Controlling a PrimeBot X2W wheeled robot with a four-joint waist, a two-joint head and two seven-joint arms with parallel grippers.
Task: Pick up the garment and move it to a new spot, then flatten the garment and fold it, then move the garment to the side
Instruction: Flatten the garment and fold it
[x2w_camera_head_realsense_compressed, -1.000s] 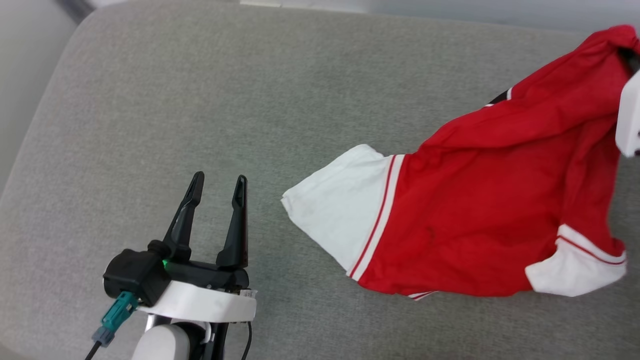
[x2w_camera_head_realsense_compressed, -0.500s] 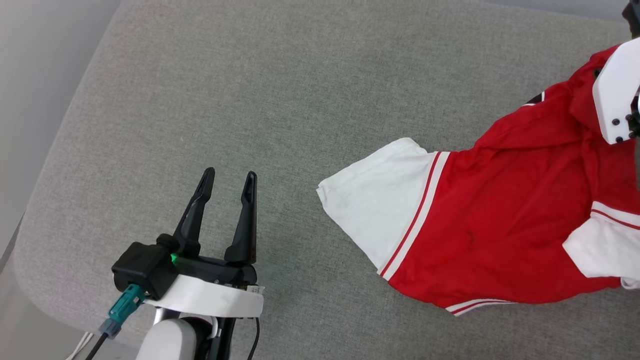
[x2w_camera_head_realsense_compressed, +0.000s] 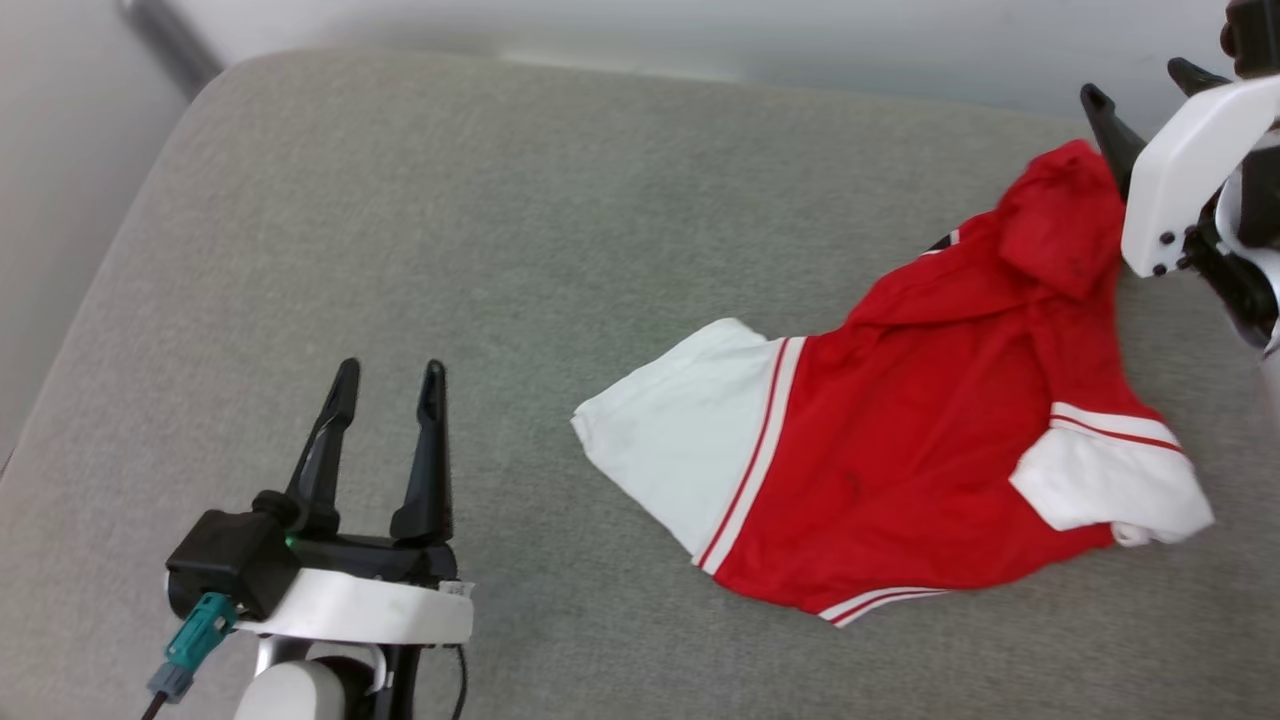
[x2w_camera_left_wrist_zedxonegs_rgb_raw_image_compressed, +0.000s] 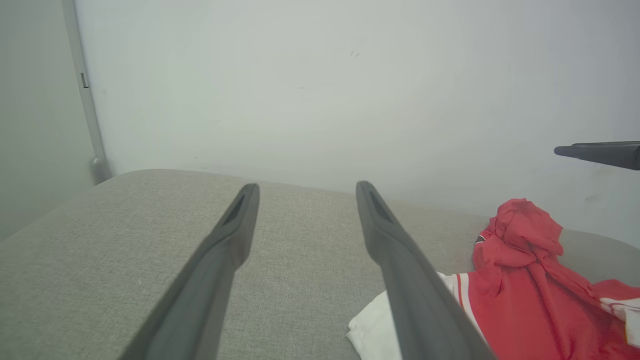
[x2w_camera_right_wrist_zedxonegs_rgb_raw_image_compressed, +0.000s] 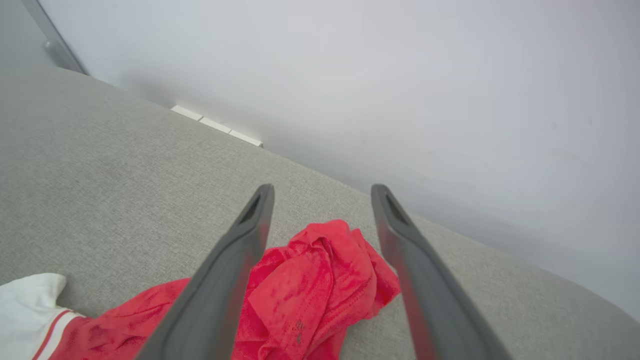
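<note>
The left claw (x2w_camera_head_realsense_compressed: 388, 370) hangs nearest me, well above the bare grey cushion (x2w_camera_head_realsense_compressed: 500, 220), its two dark fingers spread wide with nothing between them and nothing touched. Just to its right lies the garment (x2w_camera_head_realsense_compressed: 900, 450), crumpled rather than spread. A white sleeve (x2w_camera_head_realsense_compressed: 670, 440) with red-striped trim points toward the left claw, the red body sags in soft folds behind it, and a second white sleeve (x2w_camera_head_realsense_compressed: 1110, 480) curls at the nearer right edge. Further back the red cloth is heaped into a bunched peak (x2w_camera_head_realsense_compressed: 1060, 220). The right claw (x2w_camera_head_realsense_compressed: 1140, 82) hovers over that peak, jaws fully apart and empty. One finger stands right beside the cloth, though I cannot tell whether it brushes it. Beyond that is only the pale wall (x2w_camera_left_wrist_zedxonegs_rgb_raw_image_compressed: 350, 75). To my eye the shirt rests on the cushion free of both claws, so the carrying part looks finished and the flattening is the step in hand. The next move calls for each claw to take an edge. The left claw might take the white sleeve or the hem near it, and the right claw the bunched end. They would then draw apart to pull the heap out smooth. The thin, slack fabric needs a pinch at the true edge, not at a fold.
</note>
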